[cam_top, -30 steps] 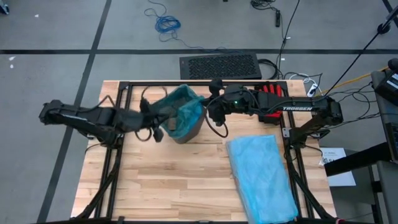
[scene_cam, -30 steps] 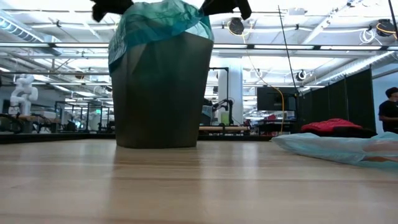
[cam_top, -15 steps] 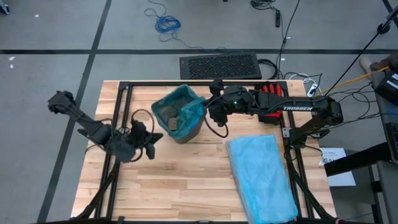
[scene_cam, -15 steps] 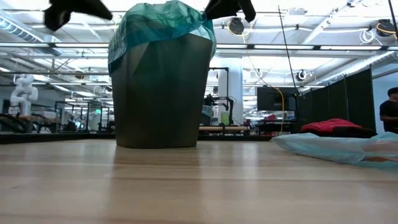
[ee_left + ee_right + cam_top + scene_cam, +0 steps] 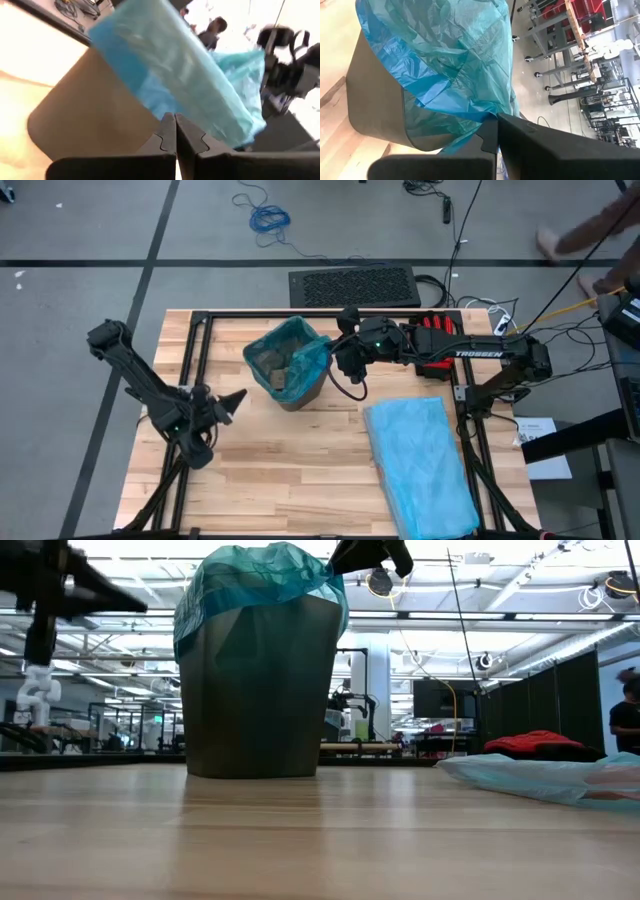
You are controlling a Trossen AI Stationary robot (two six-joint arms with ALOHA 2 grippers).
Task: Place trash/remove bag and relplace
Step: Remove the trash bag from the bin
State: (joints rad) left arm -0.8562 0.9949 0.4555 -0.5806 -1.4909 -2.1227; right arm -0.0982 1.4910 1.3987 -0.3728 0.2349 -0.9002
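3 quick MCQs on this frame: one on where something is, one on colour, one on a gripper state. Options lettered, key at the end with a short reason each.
1. Where does the pale blue bag lie?
A. Inside the bin
B. Flat on the table, on the right arm's side
C. On the floor

2. What colour is the bin liner?
A. Teal-green
B. Black
C. Yellow

3. How do the left gripper's jaws stand?
A. Wide open
B. Shut on a paper wad
C. Shut, empty

Key:
1 B: the high view shows it spread on the wood, apart from the bin.
2 A: the teal plastic folds over the bin's rim in the low view.
3 C: the left wrist view shows the jaws meeting with nothing between them.
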